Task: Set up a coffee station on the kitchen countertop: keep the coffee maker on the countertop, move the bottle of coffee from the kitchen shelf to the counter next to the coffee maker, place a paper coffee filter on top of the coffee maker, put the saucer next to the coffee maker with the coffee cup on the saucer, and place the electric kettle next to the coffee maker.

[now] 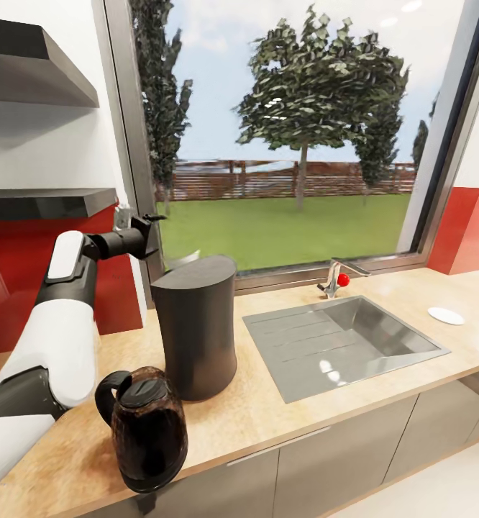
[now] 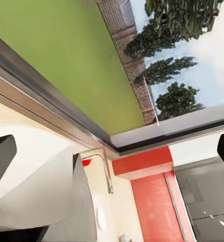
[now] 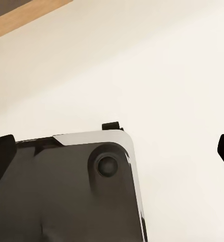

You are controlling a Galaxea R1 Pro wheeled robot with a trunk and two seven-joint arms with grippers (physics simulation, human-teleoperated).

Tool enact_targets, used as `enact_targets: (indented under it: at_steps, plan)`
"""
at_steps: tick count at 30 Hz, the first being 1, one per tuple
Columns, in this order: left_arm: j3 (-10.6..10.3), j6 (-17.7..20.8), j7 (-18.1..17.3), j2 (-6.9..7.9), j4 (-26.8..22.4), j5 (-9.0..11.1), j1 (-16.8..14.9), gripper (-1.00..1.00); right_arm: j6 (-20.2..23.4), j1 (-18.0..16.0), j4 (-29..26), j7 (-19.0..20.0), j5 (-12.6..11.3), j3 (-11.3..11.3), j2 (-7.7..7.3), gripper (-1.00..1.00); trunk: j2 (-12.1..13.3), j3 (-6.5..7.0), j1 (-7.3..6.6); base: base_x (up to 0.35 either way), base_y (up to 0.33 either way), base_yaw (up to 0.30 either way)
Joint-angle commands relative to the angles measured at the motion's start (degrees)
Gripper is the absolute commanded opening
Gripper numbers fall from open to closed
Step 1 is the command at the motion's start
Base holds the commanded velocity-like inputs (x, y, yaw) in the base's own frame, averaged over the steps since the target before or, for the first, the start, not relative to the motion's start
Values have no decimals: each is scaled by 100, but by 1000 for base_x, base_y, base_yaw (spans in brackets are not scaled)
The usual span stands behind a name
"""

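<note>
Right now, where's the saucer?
In the head view the saucer lies flat on the countertop at the far right, past the sink, well apart from the coffee maker and electric kettle.

The long light tan wood-look worktop (image 1: 268, 410) carries a tall dark rounded coffee maker (image 1: 196, 327), a brown-glass electric kettle (image 1: 147, 428) just beside it, a sunken steel sink (image 1: 340, 345), and a small flat white saucer (image 1: 446, 316).

1 coffee maker (image 1: 196, 327), 1 kettle (image 1: 144, 428), 1 saucer (image 1: 446, 316) – 1 sink (image 1: 344, 342)
</note>
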Motion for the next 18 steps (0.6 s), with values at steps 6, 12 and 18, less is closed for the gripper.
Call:
enact_targets:
  at_steps: [6, 12, 18]
  plan:
    - [8, 15, 55, 266, -3, 272, -19, 100, -20, -1, 4, -1, -38, -1, 1, 100, -4, -3, 2, 0, 0, 0]
    - [-19, 15, 55, 352, 5, 502, -71, 100, -20, -1, 9, -1, -38, -1, 1, 100, -4, -3, 2, 0, 0, 0]
    - [-30, 15, 55, 367, 21, 534, -67, 100, -20, -1, 7, -1, -38, -1, 1, 100, -4, -3, 2, 0, 0, 0]
